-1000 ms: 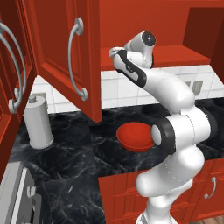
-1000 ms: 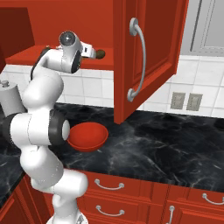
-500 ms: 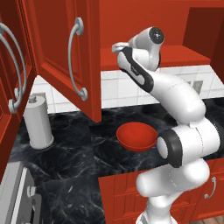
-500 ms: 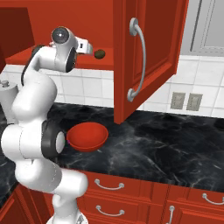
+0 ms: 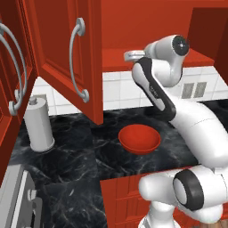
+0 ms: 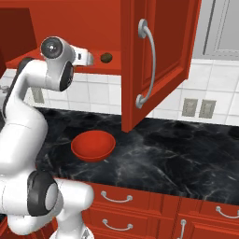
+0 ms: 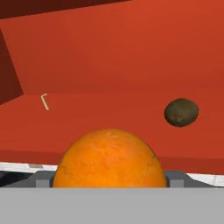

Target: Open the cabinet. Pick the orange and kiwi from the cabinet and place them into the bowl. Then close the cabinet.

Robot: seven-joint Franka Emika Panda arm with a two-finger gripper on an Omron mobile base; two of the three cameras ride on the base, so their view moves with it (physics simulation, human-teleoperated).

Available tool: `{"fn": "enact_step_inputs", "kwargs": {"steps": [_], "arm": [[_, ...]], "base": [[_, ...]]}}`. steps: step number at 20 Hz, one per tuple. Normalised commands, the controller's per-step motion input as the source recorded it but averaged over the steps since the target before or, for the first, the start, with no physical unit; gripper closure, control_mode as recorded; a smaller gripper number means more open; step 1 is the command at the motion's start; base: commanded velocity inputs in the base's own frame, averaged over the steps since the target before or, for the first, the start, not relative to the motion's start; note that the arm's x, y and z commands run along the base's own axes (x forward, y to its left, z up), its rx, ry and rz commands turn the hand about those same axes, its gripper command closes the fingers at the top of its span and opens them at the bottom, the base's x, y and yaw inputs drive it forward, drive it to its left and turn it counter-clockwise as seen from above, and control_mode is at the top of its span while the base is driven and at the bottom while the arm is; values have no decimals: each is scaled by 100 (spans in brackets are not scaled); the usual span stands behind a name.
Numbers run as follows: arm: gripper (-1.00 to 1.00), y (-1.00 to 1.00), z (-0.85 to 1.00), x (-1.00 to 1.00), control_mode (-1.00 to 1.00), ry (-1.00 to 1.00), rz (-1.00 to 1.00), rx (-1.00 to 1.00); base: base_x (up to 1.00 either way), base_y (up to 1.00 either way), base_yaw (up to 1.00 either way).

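Note:
The cabinet stands open, its doors (image 5: 67, 58) (image 6: 154, 60) swung wide over the counter. My gripper (image 5: 129, 55) (image 6: 90, 58) hovers at the shelf's front edge, level with it. The orange (image 7: 109, 159) sits right in front of the hand camera, in front of the shelf lip, between both fingertips. It looks held between the wide-set jaws. The kiwi (image 7: 181, 112) (image 6: 106, 57) lies farther back on the red shelf (image 7: 109, 113), to the right of the orange. Below on the black counter sits the red bowl (image 5: 139, 138) (image 6: 93, 144).
A paper towel roll (image 5: 39, 124) stands at the counter's left, under the left door. Wall outlets (image 6: 198, 108) are set in the white tiles. The right door (image 6: 140, 102) hangs low over the counter beside the bowl. A steel appliance corner (image 5: 18, 200) is at the lower left.
The hand has drawn back from the shelf toward the base, away from the kiwi, and the arm's upper joints have swung out. The jaws kept about the same width.

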Motion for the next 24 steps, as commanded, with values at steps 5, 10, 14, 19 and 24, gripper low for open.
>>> {"fn": "enact_step_inputs", "kwargs": {"steps": [5, 10, 14, 19, 24], "arm": [[100, -32, 0, -100, -100, 8, 0, 0], [100, -13, -29, -92, -100, 24, 2, -2], [100, 1, -64, -4, -100, 30, 1, -8], [100, 2, -100, -5, -100, 36, 0, -12], [100, 0, -100, -2, -100, 27, 0, -6]], "base": [[0, 0, 0], [0, 0, 0], [0, 0, 0], [0, 0, 0], [0, 0, 0]]}}
